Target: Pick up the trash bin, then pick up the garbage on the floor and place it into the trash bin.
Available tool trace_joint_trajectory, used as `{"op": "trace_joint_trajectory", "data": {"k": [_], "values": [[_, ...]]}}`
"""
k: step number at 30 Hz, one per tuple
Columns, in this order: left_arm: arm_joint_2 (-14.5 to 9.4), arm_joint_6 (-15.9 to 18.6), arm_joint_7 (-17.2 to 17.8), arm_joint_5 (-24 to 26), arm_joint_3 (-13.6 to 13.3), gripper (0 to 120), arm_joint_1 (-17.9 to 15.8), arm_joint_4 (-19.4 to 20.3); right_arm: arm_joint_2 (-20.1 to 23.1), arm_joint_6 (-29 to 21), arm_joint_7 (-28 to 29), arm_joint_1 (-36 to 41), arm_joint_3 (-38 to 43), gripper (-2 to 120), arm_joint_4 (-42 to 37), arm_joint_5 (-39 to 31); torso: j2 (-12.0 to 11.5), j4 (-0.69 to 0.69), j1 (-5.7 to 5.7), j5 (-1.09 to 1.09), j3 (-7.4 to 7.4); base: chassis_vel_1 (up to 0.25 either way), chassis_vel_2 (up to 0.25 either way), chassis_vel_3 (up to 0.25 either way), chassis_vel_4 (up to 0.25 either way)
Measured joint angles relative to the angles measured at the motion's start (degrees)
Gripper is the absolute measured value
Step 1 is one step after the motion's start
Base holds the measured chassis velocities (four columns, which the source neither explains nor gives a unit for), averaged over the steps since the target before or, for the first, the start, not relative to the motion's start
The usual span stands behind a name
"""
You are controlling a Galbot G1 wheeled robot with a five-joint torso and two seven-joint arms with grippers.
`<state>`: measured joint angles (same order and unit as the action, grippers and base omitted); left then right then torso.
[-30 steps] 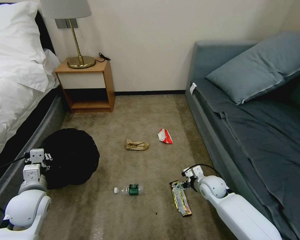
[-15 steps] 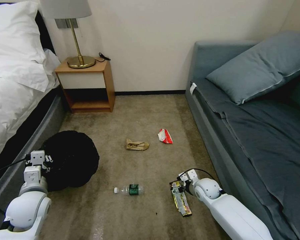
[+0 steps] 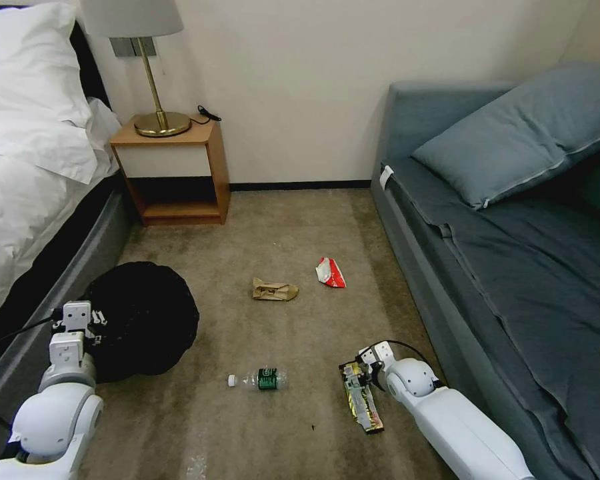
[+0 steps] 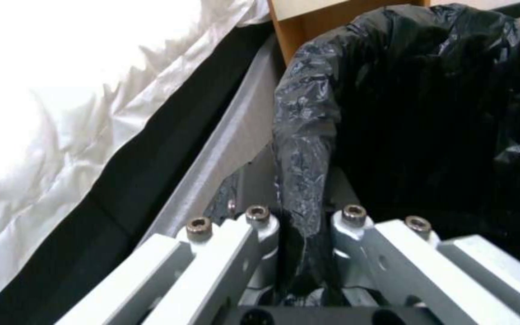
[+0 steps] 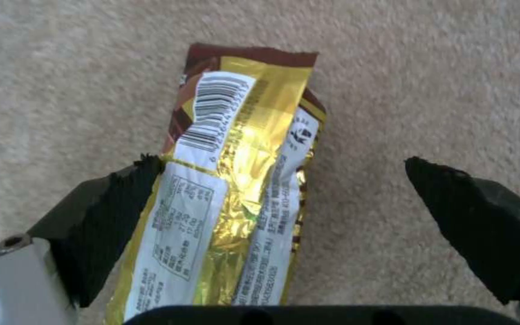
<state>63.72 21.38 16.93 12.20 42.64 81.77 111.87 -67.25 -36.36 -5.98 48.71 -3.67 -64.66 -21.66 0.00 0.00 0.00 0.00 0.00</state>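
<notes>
Gold crinkled foil snack wrapper [image 5: 236,198] lies between the right hand's [image 5: 284,203] wide-spread fingers, touching one. Left hand [image 4: 302,225] pinches the round black-bagged trash bin's [image 4: 429,113] rim.

The right gripper [image 3: 355,377] moves straight down, its spread fingers now straddling the gold foil snack wrapper [image 3: 361,397] on the carpet.

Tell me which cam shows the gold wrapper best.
Right wrist view: the gold wrapper lies flat on the carpet between the open right gripper fingers, barcode legible. Head view shows it small beside the arm. Left wrist view faces the trash bin.
</notes>
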Motion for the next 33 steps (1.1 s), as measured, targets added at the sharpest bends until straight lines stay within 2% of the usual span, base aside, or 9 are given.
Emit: {"op": "trace_joint_trajectory", "data": {"k": [11,14,16,17,19,20,23,30,33], "values": [[-0.1,0.0,0.08,-0.12,-0.69,4,-0.23,-0.07,-0.62,0.51,-0.28,0.02,0.75,100,1.69,0.47,0.0,0.0,0.0,0.0,0.0,0.0,0.0,0.0,0.0],[-0.12,-0.01,0.12,-0.15,-0.8,4,-0.28,-0.1,-0.68,0.64,-0.47,0.11,0.84,95,1.88,0.53,0.0,0.0,0.0,0.0,0.0,0.0,0.0,0.0,0.0],[-0.13,0.0,0.13,-0.21,-0.9,4,-0.29,-0.12,-0.76,0.85,-0.86,0.1,0.91,85,1.98,0.53,0.0,0.0,-0.01,-0.01,0.0,0.0,0.0,0.0,0.0],[-0.13,0.0,0.13,-0.21,-0.9,4,-0.29,-0.12,-0.76,0.85,-0.86,0.1,0.91,85,1.98,0.53,0.0,0.0,-0.01,-0.01,0.0,0.0,0.0,0.0,0.0],[-0.2,-0.01,0.14,-0.23,-0.91,4,-0.3,-0.13,-0.92,0.94,-1.08,-0.06,0.92,74,2.09,0.56,0.02,0.0,-0.01,-0.01,-0.01,0.0,0.0,0.0,0.0],[-0.2,-0.01,0.14,-0.23,-0.91,4,-0.3,-0.13,-0.92,0.94,-1.08,-0.06,0.92,74,2.09,0.56,0.02,0.0,-0.01,-0.01,-0.01,0.0,0.0,0.0,0.0],[-0.29,0.0,0.15,-0.23,-0.82,4,-0.21,-0.13,-0.95,0.99,-1.15,-0.25,0.8,58,1.97,0.56,0.02,0.01,0.0,0.0,-0.01,0.0,0.0,0.0,0.0],[-0.38,-0.01,0.16,-0.14,-0.57,4,-0.14,-0.08,-0.42,0.81,-1.12,-0.37,0.79,39,1.36,0.46,0.01,0.01,0.0,0.02,0.0,0.0,0.0,0.0,0.0],[-0.44,-0.06,0.15,-0.07,-0.51,4,-0.05,-0.04,0.44,0.4,-1.04,-0.14,0.98,20,0.08,0.37,0.01,0.0,0.0,0.0,0.0,0.0,0.0,0.0,0.0]]}}
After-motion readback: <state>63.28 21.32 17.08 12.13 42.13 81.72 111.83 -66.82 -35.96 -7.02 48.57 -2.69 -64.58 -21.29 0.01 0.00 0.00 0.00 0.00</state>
